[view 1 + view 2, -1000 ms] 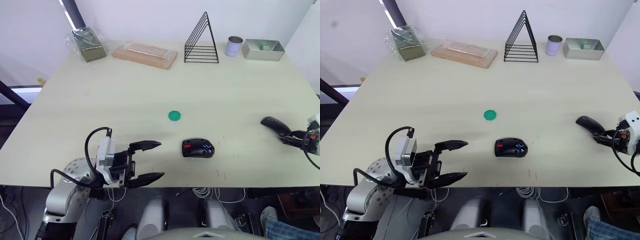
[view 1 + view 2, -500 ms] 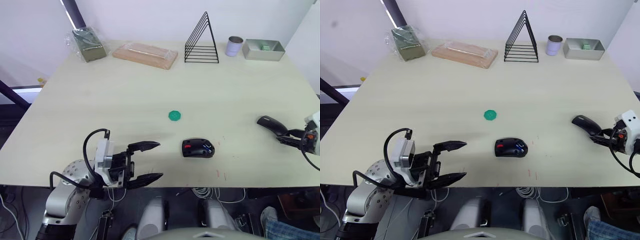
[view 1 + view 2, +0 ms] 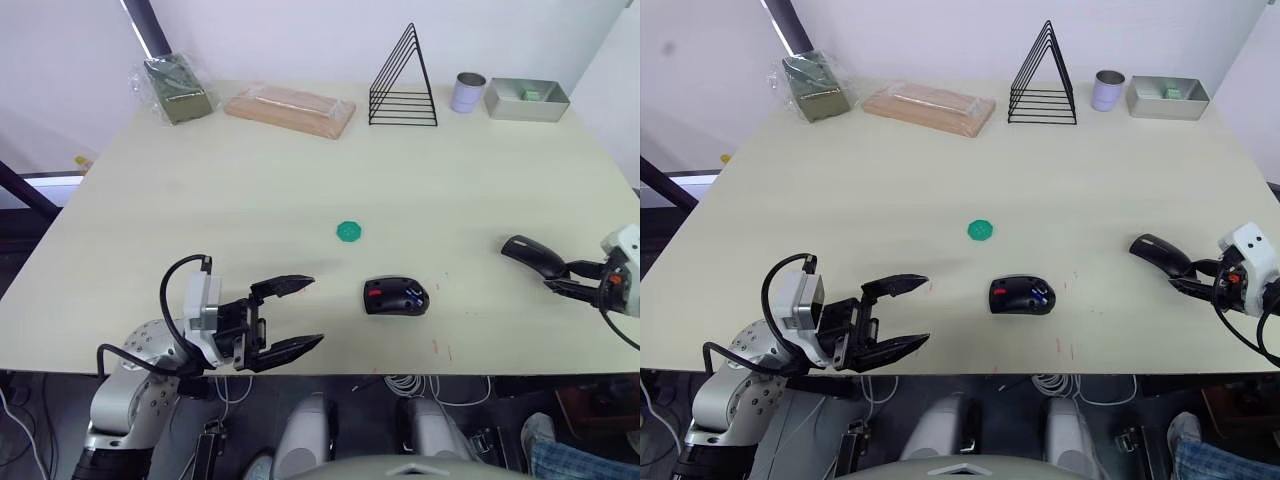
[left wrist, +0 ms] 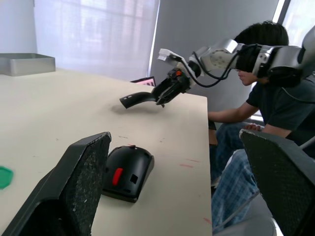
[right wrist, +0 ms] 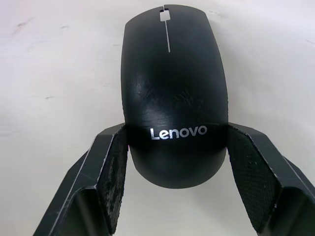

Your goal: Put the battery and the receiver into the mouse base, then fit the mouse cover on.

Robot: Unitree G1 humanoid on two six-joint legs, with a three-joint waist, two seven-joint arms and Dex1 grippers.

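Black mouse cover (image 3: 527,253), one, clamped in right gripper (image 3: 562,277), now carried nearer the one mouse base (image 3: 396,296) (left gripper (image 3: 292,316) gapes empty beside it).

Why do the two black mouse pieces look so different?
The mouse base lies flat on the table with nothing touching it, while the mouse cover is pinched in the right gripper and, in the left wrist view, hangs clear of the table. The mouse base shows a red patch and blue bits in its open inside; the mouse cover is a smooth shell with a white logo. Both are black and much the same length.
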